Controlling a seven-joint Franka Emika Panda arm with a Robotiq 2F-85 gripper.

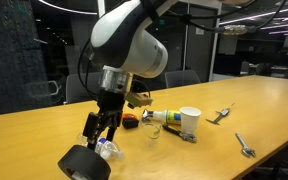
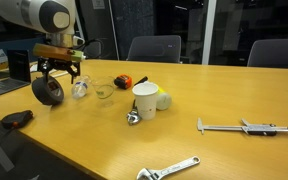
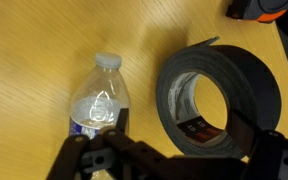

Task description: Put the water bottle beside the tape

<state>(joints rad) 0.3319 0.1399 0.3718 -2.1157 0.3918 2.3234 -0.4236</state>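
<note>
Black Robotiq gripper: jaws spread wide, holding nothing. Clear plastic water bottle with white cap lies flat on wooden table, just under fingers and just beside black roll of tape; apparently not touching it. Placement looks done. You want straight lift, no sideways drift: round bottle likely rolls if nudged. Beyond hand: orange-black tape measure and white paper cup, well apart, not obstructing.

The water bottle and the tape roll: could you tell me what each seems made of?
Water bottle: probably thin clear plastic, glossy, see-through with bright glints; white cap. Tape roll: black with a dull sheen, likely duct or cloth tape, though the backing is unclear.
</note>
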